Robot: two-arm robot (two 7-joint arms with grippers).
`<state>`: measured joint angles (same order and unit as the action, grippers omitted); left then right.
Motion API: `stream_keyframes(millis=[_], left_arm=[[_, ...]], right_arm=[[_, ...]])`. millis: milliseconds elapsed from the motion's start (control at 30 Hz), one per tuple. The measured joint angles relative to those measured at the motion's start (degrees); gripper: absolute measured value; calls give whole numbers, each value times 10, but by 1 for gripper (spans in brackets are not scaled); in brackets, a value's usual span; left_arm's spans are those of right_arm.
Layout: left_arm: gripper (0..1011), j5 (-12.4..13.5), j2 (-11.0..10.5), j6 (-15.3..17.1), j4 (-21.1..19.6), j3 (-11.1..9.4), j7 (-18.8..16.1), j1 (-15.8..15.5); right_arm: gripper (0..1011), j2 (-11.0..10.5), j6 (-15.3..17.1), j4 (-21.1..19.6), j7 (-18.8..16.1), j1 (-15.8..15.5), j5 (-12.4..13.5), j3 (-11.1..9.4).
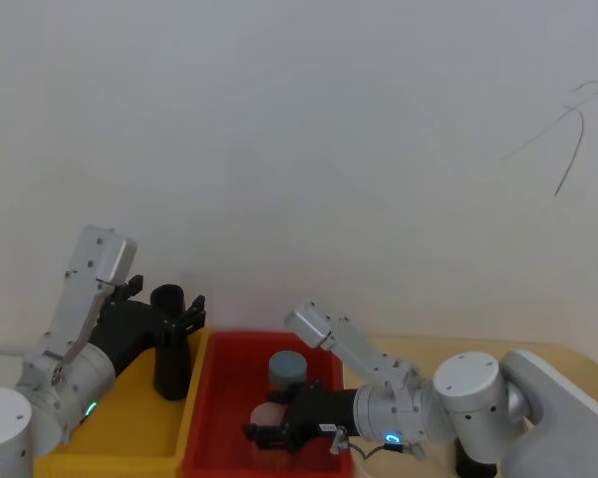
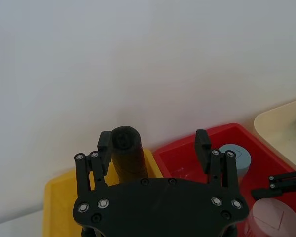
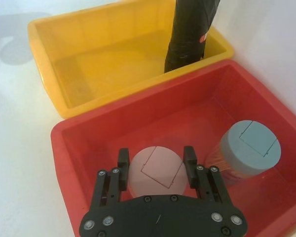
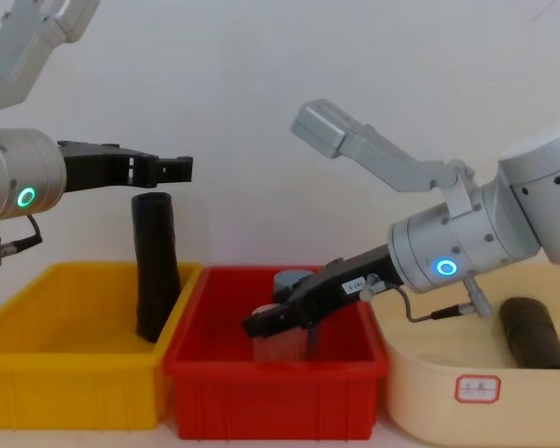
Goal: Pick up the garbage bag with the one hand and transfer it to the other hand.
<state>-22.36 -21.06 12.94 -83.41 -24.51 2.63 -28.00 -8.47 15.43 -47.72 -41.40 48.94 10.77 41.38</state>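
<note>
Black and angular, the unlabelled left hand [image 2: 155, 148] fills the lower part of its own wrist view, its two fingers spread wide with nothing between them. Just past the fingertips stands the garbage bag [image 2: 127, 153], a thick black cylindrical roll of wrinkled, slightly glossy plastic; it lies off-centre, close by one finger, not midway in the gap. From the chest view the relation is plainer: the roll [image 4: 155, 266] stands nearly upright, tilted a little, in the yellow plastic bin [image 4: 70, 373], leaning against the wall it shares with the red plastic bin [image 4: 271, 387], and the left hand [image 4: 173, 168] hovers level just above the roll's top end, not touching it. The long axis therefore runs up and down while the fingers reach forward horizontally, so the grasp would seem to call for the hand to drop until its fingers straddle the upper part of the roll. The left hand is much the nearer. The right hand [image 4: 261, 325], the one with the small white printed label, reaches down into the red bin, its fingers closed on a pink-lidded round container [image 3: 155, 170], gripping it; a grey-blue-lidded container [image 3: 249, 148] stands beside that. A second dark roll [image 4: 537, 331] lies in the cream tub [image 4: 476, 392] on the robot's right.
</note>
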Motion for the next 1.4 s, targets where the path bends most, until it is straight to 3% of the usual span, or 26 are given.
stream_keyframes(millis=[467, 1400], left_arm=[[1002, 0, 0, 0, 0, 0, 0, 0], [1001, 0, 0, 0, 0, 0, 0, 0]], right_arm=[[644, -17, 16, -52, 25, -15, 5, -16], [643, -87, 61, -216, 77, -45, 40, -75]])
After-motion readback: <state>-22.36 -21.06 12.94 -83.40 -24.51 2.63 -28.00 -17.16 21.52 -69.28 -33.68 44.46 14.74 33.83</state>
